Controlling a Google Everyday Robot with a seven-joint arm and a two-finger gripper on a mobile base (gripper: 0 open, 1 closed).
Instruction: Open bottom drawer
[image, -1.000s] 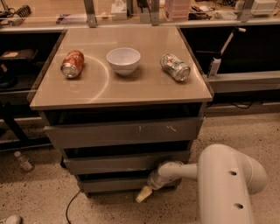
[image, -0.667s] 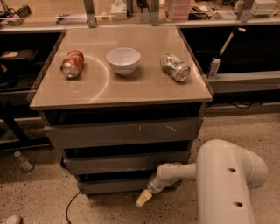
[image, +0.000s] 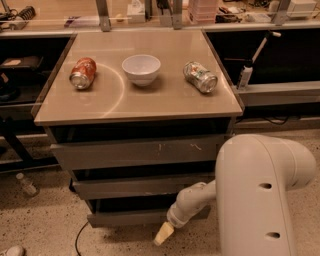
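While the robot's bulky white arm housing (image: 262, 195) fills the lower right of the view, its slimmer forearm reaches left and downward toward the foot of a grey metal cabinet. The gripper (image: 164, 233), a pale cream tip, hangs just below the lower edge of the bottom drawer (image: 125, 218), a little right of that front's middle and close above the speckled floor (image: 45, 225). It is not grasping anything, though whether it is clenched or released cannot be told from here. The bottom drawer is the lowest of three fronts, plain and narrow, with a dark gap above it. Over it sits the middle drawer (image: 142, 186), and above that the top drawer (image: 135, 152), widest and marked with pale scratches. On the tan tabletop (image: 150, 107) an orange soda can (image: 83, 73) lies on its side at the left, a white bowl (image: 141, 68) stands upright in the middle, and a silver can (image: 200, 77) lies on its side at the right, all well apart. A small plastic bottle (image: 26, 184) lies on the floor left of the cabinet.
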